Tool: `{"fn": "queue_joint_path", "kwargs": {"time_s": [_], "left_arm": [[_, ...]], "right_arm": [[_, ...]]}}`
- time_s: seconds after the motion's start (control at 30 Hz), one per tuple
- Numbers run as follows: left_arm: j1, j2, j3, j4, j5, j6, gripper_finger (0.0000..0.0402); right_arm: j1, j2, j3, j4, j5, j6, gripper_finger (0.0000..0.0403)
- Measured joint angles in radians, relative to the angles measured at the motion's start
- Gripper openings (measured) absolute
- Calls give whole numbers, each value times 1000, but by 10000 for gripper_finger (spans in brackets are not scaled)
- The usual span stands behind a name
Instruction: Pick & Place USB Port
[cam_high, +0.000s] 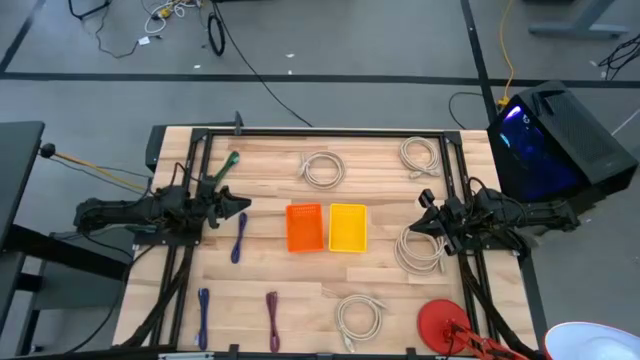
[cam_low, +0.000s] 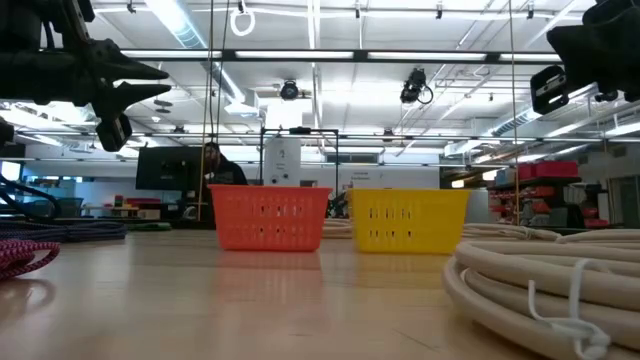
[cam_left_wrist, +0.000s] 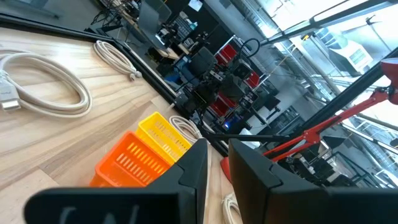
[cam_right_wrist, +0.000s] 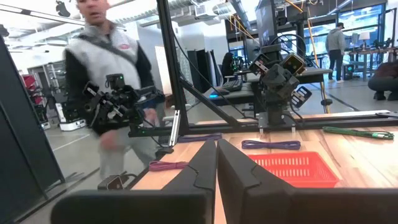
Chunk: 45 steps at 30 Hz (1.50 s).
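Note:
Several coiled white cables lie flat on the wooden table: one (cam_high: 322, 168) at the far middle, one (cam_high: 420, 155) far right, one (cam_high: 420, 248) just below my right gripper, one (cam_high: 358, 315) near the front. Thin purple and blue cables (cam_high: 238, 238) lie on the left side, a green one (cam_high: 225, 168) farther back. An orange basket (cam_high: 305, 228) and a yellow basket (cam_high: 347, 227) stand side by side mid-table. My left gripper (cam_high: 243, 205) hovers left of the orange basket, fingers slightly open (cam_left_wrist: 217, 155). My right gripper (cam_high: 422, 212) hovers right of the yellow basket, shut (cam_right_wrist: 216, 149).
A red round object (cam_high: 445, 325) sits at the near right corner. A black metal frame (cam_high: 300, 133) borders the table. A person in a grey vest (cam_right_wrist: 112, 81) stands beyond the table's edge. Bare wood lies between the baskets and the near cables.

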Motion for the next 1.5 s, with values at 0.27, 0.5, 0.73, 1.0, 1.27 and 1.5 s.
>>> {"fn": "queue_joint_path", "kwargs": {"time_s": [0.27, 0.5, 0.73, 1.0, 1.27, 1.5], "left_arm": [[0, 0, 0, 0, 0, 0, 69], [0, 0, 0, 0, 0, 0, 69], [0, 0, 0, 0, 0, 0, 69], [0, 0, 0, 2, -7, 0, 69], [0, 0, 0, 1, -42, 1, 69], [0, 0, 0, 5, -50, -54, 69]], "right_arm": [[0, 0, 0, 0, 0, 0, 17], [0, 0, 0, 0, 0, 0, 17], [0, 0, 0, 0, 0, 0, 17], [0, 0, 0, 0, 0, 0, 17], [0, 0, 0, 0, 0, 0, 17], [0, 0, 0, 0, 0, 0, 17]]}}
